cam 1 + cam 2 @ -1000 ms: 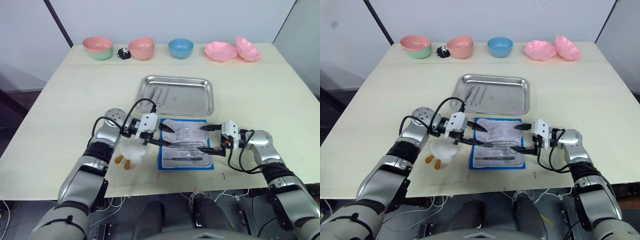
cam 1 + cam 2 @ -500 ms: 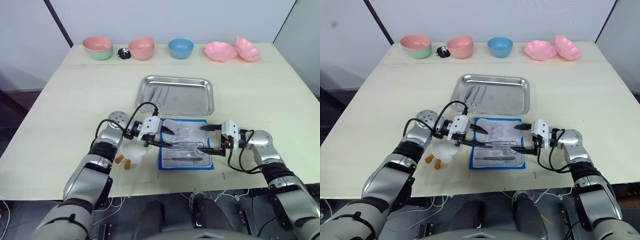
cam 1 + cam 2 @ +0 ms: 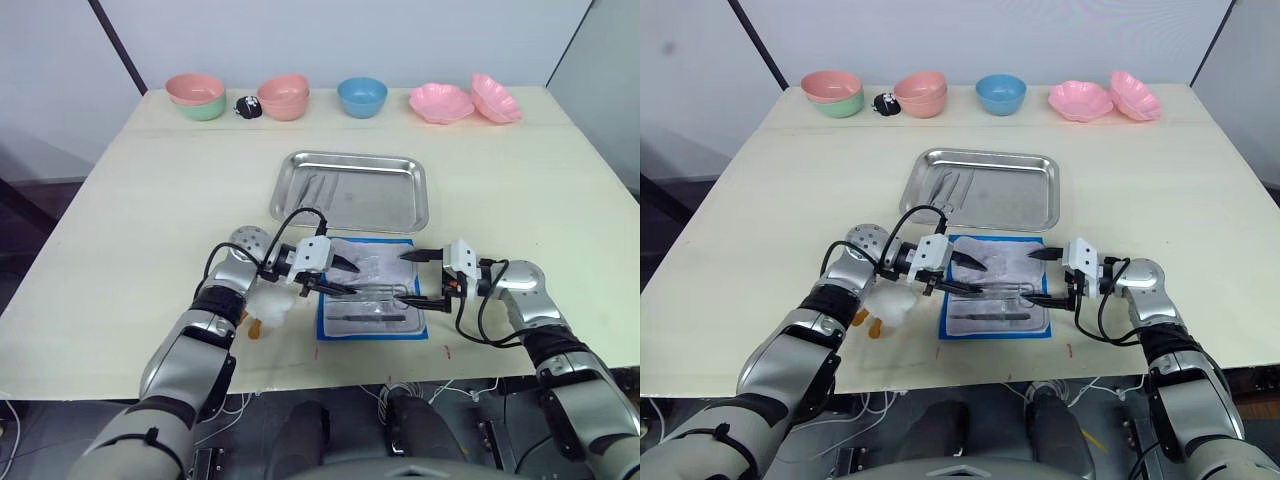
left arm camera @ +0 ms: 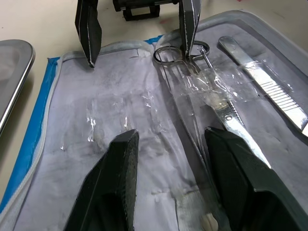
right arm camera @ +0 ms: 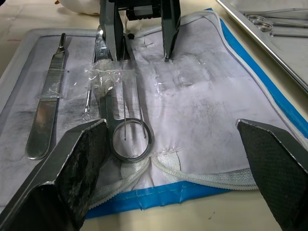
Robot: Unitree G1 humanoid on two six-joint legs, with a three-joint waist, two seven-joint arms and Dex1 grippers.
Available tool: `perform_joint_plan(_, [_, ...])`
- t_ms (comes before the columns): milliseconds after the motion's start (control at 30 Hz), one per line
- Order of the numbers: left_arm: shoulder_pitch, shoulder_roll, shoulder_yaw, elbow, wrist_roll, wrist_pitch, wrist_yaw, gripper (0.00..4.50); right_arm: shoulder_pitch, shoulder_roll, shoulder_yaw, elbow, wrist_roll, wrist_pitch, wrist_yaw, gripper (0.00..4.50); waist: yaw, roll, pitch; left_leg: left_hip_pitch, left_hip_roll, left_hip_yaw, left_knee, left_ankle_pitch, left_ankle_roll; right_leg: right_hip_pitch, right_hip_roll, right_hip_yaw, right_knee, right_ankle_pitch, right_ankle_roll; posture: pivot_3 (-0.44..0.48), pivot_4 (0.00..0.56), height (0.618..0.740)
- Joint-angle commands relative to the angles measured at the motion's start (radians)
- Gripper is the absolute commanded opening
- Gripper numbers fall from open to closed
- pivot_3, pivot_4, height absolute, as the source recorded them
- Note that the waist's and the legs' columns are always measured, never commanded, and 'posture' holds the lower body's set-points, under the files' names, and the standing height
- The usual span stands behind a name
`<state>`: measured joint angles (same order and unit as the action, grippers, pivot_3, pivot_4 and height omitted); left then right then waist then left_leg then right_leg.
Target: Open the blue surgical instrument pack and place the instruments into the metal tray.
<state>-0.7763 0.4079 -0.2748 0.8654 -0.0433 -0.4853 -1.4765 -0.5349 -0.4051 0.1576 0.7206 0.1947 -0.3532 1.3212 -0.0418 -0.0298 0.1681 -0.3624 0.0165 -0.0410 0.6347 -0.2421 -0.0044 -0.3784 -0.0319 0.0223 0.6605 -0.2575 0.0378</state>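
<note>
Two grippers over the open pack now, and the change is all on my left side: my left gripper (image 3: 338,275) has slid in from the pack's left edge, a second ago just reaching it, now well over the white-grey lining. Its fingers (image 4: 122,163) are apart, with nothing between them, the ring-handled scissors (image 4: 195,82) lying just ahead under a strip of clear film. My right gripper (image 3: 413,277) hasn't budged since then; it sits at the pack's right edge, fingers wide apart, one low by the scissors' ring end.

So where's everything? The blue surgical instrument pack (image 3: 330,318) lies unfolded flat on the table (image 3: 130,200), just in front of the metal tray (image 3: 415,195). Inside the pack I see the scissors and, beside them, a flat scalpel handle. A couple of slim instruments (image 3: 318,186) already rest in the tray's left part.

What it means, I reckon: the opening is done, the emptying is partway, and my left gripper is lining up for the scissors. That film taped across them could snag the lift.
</note>
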Motion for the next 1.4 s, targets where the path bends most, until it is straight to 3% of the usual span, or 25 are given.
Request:
perform_joint_plan(33, [0.021, -0.002, -0.001, -0.010, 0.006, 0.014, 0.001, 0.64, 0.050, 0.000, 0.062, 0.063, -0.094, 0.022, -0.018, 4.50, 0.000, 0.000, 0.000, 0.000, 0.000, 0.000, 0.000, 0.000, 0.000, 0.000, 0.000, 0.000, 0.000, 0.000, 0.000, 0.000, 0.150, 0.740])
perform_joint_plan(100, [0.030, -0.002, 0.000, -0.018, 0.002, 0.026, -0.005, 0.01, 0.050, 0.000, 0.062, 0.064, -0.094, 0.021, -0.019, 4.50, 0.000, 0.000, 0.000, 0.000, 0.000, 0.000, 0.000, 0.000, 0.000, 0.000, 0.000, 0.000, 0.000, 0.000, 0.000, 0.000, 0.150, 0.740])
perform_joint_plan(533, [0.056, 0.006, 0.005, -0.078, -0.005, 0.091, 0.012, 0.01, 0.042, 0.005, 0.065, 0.067, -0.094, 0.021, -0.017, 4.50, 0.000, 0.000, 0.000, 0.000, 0.000, 0.000, 0.000, 0.000, 0.000, 0.000, 0.000, 0.000, 0.000, 0.000, 0.000, 0.000, 0.150, 0.740])
perform_joint_plan(1400, [0.032, 0.120, -0.016, -0.398, 0.024, 0.418, 0.016, 0.01, 0.044, 0.008, 0.069, 0.070, -0.098, 0.019, -0.015, 4.50, -0.002, 0.000, 0.000, 0.000, 0.001, 0.000, 0.000, 0.000, 0.000, 0.000, 0.001, 0.000, 0.000, 0.000, 0.000, 0.000, 0.150, 0.740])
